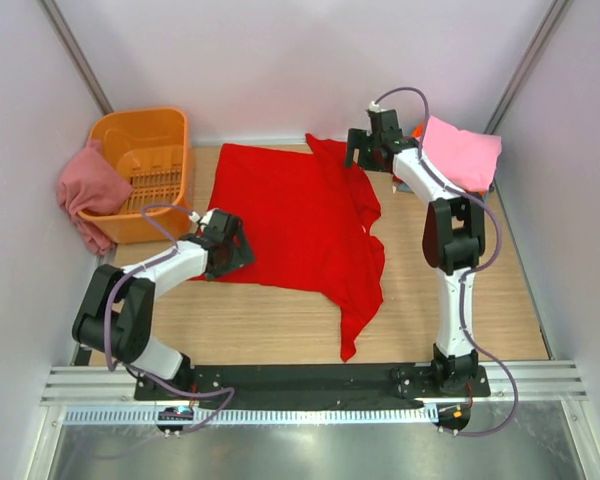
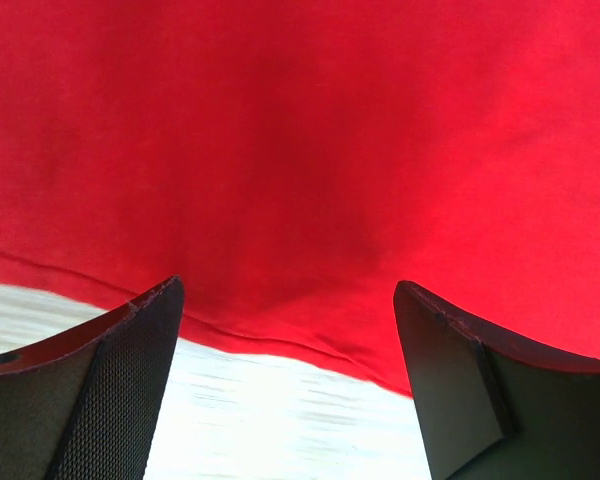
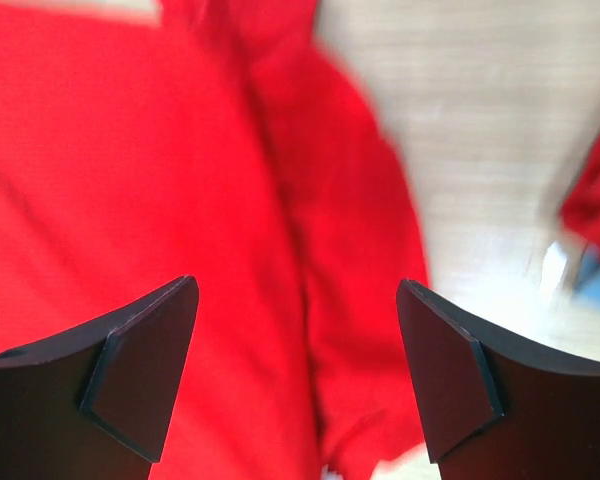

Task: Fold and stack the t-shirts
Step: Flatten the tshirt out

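Observation:
A bright red t-shirt (image 1: 300,220) lies spread on the wooden table, one part trailing toward the near edge. My left gripper (image 1: 235,250) is open at the shirt's left hem; in the left wrist view the hem (image 2: 280,340) lies between the open fingers (image 2: 130,380). My right gripper (image 1: 358,155) is open above the shirt's far right corner; the right wrist view shows red cloth folds (image 3: 320,250) between its fingers (image 3: 140,370). A light pink shirt (image 1: 462,152) lies folded at the far right. A dusty rose shirt (image 1: 88,190) hangs over the basket's left side.
An orange slotted plastic basket (image 1: 150,150) stands at the far left. White walls enclose the table on three sides. Bare wood (image 1: 280,330) shows near the front edge and on the right side (image 1: 510,290).

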Robot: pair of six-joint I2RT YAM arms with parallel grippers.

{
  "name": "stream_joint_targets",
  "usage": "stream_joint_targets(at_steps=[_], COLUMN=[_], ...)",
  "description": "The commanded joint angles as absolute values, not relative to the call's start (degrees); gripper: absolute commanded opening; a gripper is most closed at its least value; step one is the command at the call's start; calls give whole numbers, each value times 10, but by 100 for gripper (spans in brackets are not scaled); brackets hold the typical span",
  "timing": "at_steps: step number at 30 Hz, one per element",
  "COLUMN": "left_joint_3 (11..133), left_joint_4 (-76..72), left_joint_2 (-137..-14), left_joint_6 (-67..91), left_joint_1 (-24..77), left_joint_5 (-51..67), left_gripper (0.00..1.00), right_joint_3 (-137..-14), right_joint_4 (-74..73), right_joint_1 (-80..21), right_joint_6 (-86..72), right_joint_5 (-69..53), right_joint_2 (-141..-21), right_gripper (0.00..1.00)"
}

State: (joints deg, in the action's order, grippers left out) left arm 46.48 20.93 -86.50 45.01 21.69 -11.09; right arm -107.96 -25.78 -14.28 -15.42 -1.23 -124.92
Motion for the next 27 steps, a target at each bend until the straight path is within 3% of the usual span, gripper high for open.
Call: stream_joint_targets(at_steps=[1, 6, 10, 13, 16, 18, 19, 22, 24, 27], left_joint_3=[449, 393, 360, 345, 338, 328, 325, 323, 324, 313], left_joint_4=[180, 185, 196, 201, 209, 210, 213, 226, 235, 254], left_joint_2=[-857, -814, -766, -750, -745, -732, -728, -714, -701, -678], left_joint_6=[481, 516, 532, 537, 542, 551, 552, 550, 549, 563], left_joint_1=[217, 218, 218, 218, 219, 219, 219, 219, 219, 219], left_joint_5=[-177, -180, -193, -214, -194, -185, -185, -185, -185, -167], left_gripper=[86, 84, 83, 77, 75, 75, 75, 75, 75, 74], right_joint_3=[-1189, -1301, -1295, -1289, -1281, -1273, -1267, -1262, -1266, -1292], right_joint_4=[-300, -337, -321, -315, -307, -302, -302, -298, -299, -309], right_joint_1=[-131, -129, -128, -127, -127, -127, -127, -126, -125, -118], right_joint_6=[-147, -140, -138, -141, -146, -146, -145, -144, -137, -121], right_joint_5=[-14, -17, -11, -20, -31, -32, -33, -39, -20, 35], right_joint_2=[-1319, -1408, -1435, -1451, -1457, -1461, -1462, -1464, -1465, -1472], right_gripper=[86, 86, 86, 80, 66, 46, 31, 8, 2, 1])
